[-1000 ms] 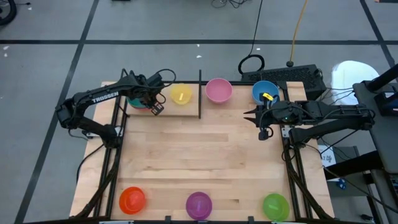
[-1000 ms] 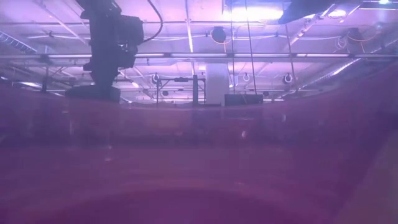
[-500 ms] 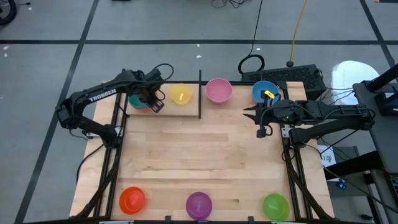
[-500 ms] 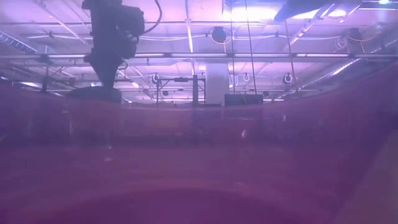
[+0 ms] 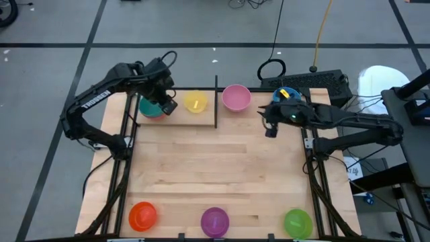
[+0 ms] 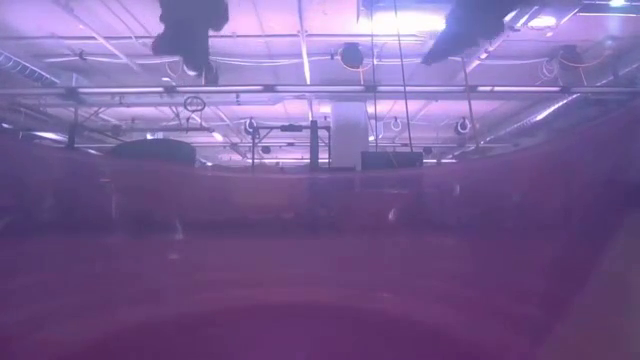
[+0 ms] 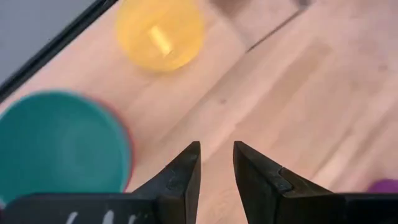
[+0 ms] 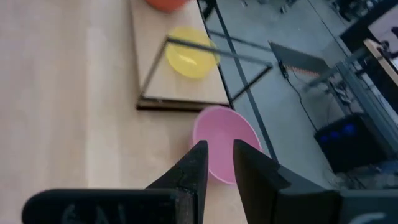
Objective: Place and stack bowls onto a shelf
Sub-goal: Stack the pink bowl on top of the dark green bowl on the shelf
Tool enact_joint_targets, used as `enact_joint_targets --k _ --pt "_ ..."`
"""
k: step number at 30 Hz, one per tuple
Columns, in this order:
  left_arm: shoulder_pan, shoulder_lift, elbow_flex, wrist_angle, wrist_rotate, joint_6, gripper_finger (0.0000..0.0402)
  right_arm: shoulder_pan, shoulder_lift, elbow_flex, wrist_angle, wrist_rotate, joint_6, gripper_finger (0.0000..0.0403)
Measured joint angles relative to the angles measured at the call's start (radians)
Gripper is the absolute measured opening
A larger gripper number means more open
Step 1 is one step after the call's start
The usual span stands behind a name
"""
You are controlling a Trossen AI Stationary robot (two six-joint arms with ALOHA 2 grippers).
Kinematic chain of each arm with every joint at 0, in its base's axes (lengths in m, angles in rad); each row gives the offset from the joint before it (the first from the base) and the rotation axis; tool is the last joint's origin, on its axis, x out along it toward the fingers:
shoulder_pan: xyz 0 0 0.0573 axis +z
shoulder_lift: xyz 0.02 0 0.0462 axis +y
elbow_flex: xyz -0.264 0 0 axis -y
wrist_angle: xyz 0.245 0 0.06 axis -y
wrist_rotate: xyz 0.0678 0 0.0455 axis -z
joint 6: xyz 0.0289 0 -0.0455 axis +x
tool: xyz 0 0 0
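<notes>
High view: teal bowl sat on the shelf at its left end, yellow bowl beside it, pink bowl past the divider. Left gripper hung above teal, fingers nearly together, holding nothing. Right gripper near pink, narrow gap, empty. Bowls looked light, stiff, slick plastic; pinch the rim.

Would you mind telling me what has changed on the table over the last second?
The left gripper has lifted off the teal bowl, leaving it on the shelf atop a red one. The right gripper slid from beside the blue bowl toward the pink bowl. The yellow bowl and the three near-edge bowls stayed put.
</notes>
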Motion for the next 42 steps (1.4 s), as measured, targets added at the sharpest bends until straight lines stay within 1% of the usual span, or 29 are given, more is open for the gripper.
enact_joint_targets --k 2,5,9,13,17,24,27,33,42 --pt "-0.022 0.000 0.036 0.000 0.008 0.011 0.0099 -0.044 0.041 0.000 0.029 -0.015 -0.026 0.0068" --pt "-0.053 0.000 0.077 0.000 0.009 0.013 0.0099 -0.112 0.117 0.000 0.092 -0.080 -0.056 0.0068" --pt "-0.085 0.000 0.105 -0.001 0.011 0.017 0.0099 -0.191 0.227 0.000 0.195 -0.194 -0.107 0.0068" --pt "-0.106 0.000 0.106 -0.016 0.010 0.017 0.0099 -0.253 0.320 0.000 0.254 -0.300 -0.150 0.0068" --pt "-0.123 0.000 0.106 -0.047 0.011 0.017 0.0099 -0.311 0.393 0.000 0.274 -0.390 -0.145 0.0068" --pt "-0.137 0.000 0.106 -0.051 0.010 0.017 0.0099 -0.393 0.512 0.000 0.275 -0.501 -0.115 0.0068" --pt "-0.135 0.000 0.106 -0.051 0.010 0.017 0.0099 -0.412 0.550 0.000 0.276 -0.523 -0.139 0.0068" --pt "-0.136 0.000 0.106 -0.051 0.009 0.041 0.0099 -0.440 0.586 0.000 0.307 -0.523 -0.175 0.0068" --pt "-0.136 0.000 0.106 -0.049 0.008 0.060 0.0099 -0.460 0.635 0.000 0.300 -0.527 -0.221 0.0068"
